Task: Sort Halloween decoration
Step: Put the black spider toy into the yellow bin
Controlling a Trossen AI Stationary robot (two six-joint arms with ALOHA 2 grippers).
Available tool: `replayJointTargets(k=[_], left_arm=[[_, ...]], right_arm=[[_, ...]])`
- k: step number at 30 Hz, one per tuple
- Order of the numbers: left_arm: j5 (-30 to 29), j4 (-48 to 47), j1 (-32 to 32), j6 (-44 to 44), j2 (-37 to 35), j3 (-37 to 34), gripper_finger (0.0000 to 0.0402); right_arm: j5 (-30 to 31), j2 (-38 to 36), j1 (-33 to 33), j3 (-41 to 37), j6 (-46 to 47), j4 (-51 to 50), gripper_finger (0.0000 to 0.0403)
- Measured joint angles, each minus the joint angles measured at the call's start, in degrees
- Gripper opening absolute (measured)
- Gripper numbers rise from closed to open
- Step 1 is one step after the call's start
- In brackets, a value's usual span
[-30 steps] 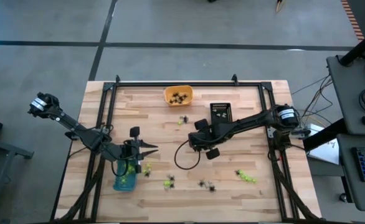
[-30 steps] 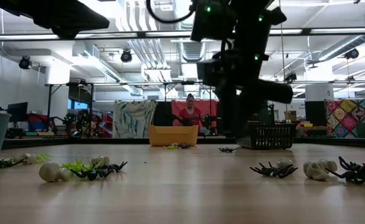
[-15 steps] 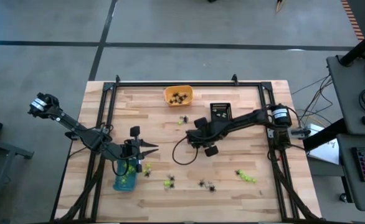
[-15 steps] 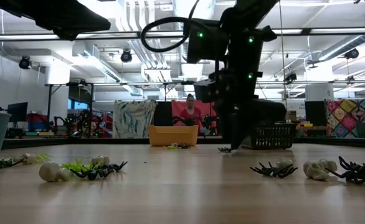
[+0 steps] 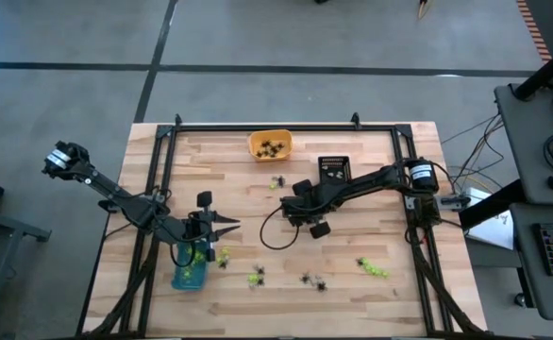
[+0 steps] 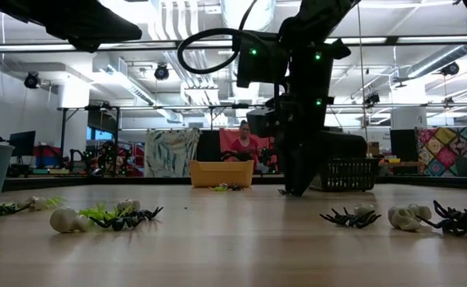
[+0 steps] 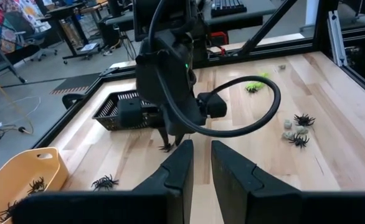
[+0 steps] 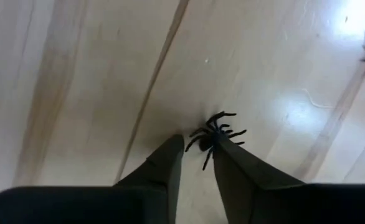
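Pinching black spider (image 8: pixel 215 135) (tiny, legs splayed, flat on table (image 8: pixel 76 81)): right tool (image 8: pixel 198 149) tips closing around it.

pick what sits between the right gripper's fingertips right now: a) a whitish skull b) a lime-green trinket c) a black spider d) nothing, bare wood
c: the right wrist view shows the black spider on the table between the tips of the right gripper, its fingers closing in on either side of it.

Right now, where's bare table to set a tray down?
Free: the far right corner past the black basket, and the far left corner beside the orange tray. Crowded: the near strip, with trinkets from the blue cup to the green pile.
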Motion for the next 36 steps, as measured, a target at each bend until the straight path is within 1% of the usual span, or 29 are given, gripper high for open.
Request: replayJointTargets(k=[6,14,18,21,24,30,33,36], left_arm=[[0.0,0.0,0.0,0.0,0.0,0.0,0.0039],[0.0,0.0,0.0,0.0,0.0,0.0,0.0039],[0.0,0.0,0.0,0.0,0.0,0.0,0.0039],[0.0,0.0,0.0,0.0,0.0,0.0,0.0039],[0.0,0.0,0.0,0.0,0.0,0.0,0.0039],[0.0,0.1,0.0,-0.5,0.0,0.0,0.0039],[0.0,0.1,0.1,-0.7,0.0,0.0,0.0039],[0.0,0.5,0.1,-0.9,0.0,0.0,0.0039]], right_arm=[[-0.6,-0.3,0.0,-0.1,0.0,-0.1,0.0017],[-0.9,-2.1,-0.1,0.8,1.0,-0.7,0.0009],[-3.3,-4.3,-0.3,2.1,2.8,0.5,0.0008],[-7.3,-6.2,-0.8,2.9,4.3,1.1,0.0008],[-12.7,-7.3,-1.9,2.8,6.4,2.1,0.0008],[-21.5,-8.7,-4.8,2.8,8.2,9.2,0.0008],[-24.6,-8.7,-6.3,2.8,8.4,13.1,0.0008],[-25.8,-8.7,-8.2,2.8,8.5,18.7,0.0008]])
